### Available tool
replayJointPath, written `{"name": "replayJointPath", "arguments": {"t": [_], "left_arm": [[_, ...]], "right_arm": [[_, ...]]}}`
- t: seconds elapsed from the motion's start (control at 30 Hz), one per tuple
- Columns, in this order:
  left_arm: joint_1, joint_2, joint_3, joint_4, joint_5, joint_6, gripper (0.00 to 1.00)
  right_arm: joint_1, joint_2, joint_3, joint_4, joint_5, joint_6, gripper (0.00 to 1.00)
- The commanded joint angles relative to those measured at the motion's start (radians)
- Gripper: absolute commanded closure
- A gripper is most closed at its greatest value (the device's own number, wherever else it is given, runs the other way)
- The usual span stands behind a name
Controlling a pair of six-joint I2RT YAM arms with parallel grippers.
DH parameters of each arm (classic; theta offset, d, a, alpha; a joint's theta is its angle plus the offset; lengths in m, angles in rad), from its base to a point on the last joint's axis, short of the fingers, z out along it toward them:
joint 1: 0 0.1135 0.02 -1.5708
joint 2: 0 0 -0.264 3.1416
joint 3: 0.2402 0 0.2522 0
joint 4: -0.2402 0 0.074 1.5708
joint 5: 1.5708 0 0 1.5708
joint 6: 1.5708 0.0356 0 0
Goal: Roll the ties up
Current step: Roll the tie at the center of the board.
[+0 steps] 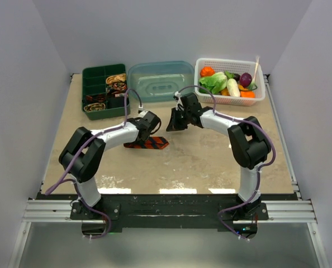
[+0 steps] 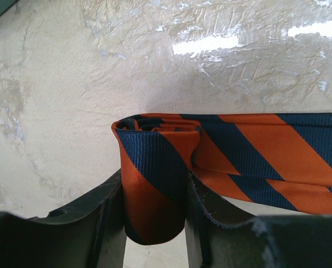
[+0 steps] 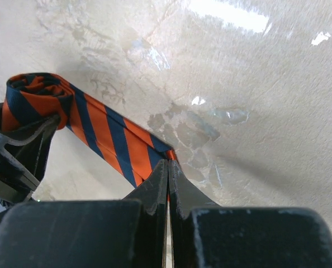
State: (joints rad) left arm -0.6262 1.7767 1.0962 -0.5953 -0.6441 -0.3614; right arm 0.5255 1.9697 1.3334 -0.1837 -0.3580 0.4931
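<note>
Now, left gripper [image 2: 153, 215] is clamped on the rolled end of the orange tie [image 2: 266, 146], so the coil can't spring loose. The strip lies mid-table [image 1: 210, 162], and the right gripper [image 3: 167, 167] is shut and empty, held above and just behind its free tip.

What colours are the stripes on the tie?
Orange and dark blue diagonal stripes on the tie; clearest in the left wrist view.

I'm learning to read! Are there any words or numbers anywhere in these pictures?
None can be read.
The orange striped tie has stripes only.
The clear lid has a raised mark, too small to read.
The green box and white basket show no label.
</note>
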Motion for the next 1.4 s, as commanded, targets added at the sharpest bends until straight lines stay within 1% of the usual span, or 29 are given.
{"name": "replayJointPath", "arguments": {"t": [0.0,0.03,0.1,0.2,0.27,0.3,0.43,0.6,0.73,0.87,0.93,1.07,1.23,1.37], "left_arm": [[-0.018,0.039,0.028,-0.001,0.059,0.001,0.62],[-0.021,0.044,0.028,0.003,0.084,0.010,0.57],[-0.023,0.044,0.033,0.009,0.136,0.012,0.37],[-0.033,0.033,0.034,0.022,0.176,0.010,0.32],[-0.047,0.032,0.039,0.020,0.172,0.006,0.29],[-0.052,0.032,0.044,0.008,0.164,0.003,0.25],[-0.070,0.009,0.047,-0.011,0.136,-0.013,0.17],[-0.070,-0.026,0.054,-0.032,0.095,-0.025,0.15],[-0.069,-0.028,0.064,-0.043,0.081,-0.036,0.19],[-0.070,-0.040,0.073,-0.051,0.081,-0.044,0.19],[-0.070,-0.065,0.073,-0.043,0.096,-0.042,0.17],[-0.069,-0.112,0.076,-0.021,0.129,-0.036,0.11],[-0.069,-0.167,0.083,-0.001,0.172,-0.034,0.05],[-0.066,-0.265,0.082,0.037,0.213,-0.033,0.00]], "right_arm": [[0.007,-0.022,-0.019,0.027,-0.021,-0.008,1.00],[0.005,-0.022,-0.022,0.030,-0.022,-0.008,1.00],[0.007,-0.020,-0.022,0.032,-0.025,-0.008,1.00],[0.005,-0.020,-0.022,0.029,-0.027,-0.011,1.00],[0.005,-0.022,-0.022,0.024,-0.025,-0.014,1.00],[0.007,-0.022,-0.019,0.023,-0.025,-0.017,1.00],[0.007,-0.022,-0.016,0.024,-0.030,-0.016,1.00],[0.007,-0.012,-0.004,0.030,-0.045,-0.013,1.00],[0.007,-0.009,0.001,0.030,-0.050,-0.014,1.00],[0.008,-0.017,0.003,0.026,-0.049,-0.018,1.00],[0.007,-0.020,0.001,0.023,-0.048,-0.019,1.00],[0.008,-0.023,0.003,0.020,-0.045,-0.022,1.00],[0.008,-0.032,0.023,0.003,-0.041,-0.030,1.00],[0.022,-0.043,0.056,-0.022,-0.036,-0.044,1.00]]}}
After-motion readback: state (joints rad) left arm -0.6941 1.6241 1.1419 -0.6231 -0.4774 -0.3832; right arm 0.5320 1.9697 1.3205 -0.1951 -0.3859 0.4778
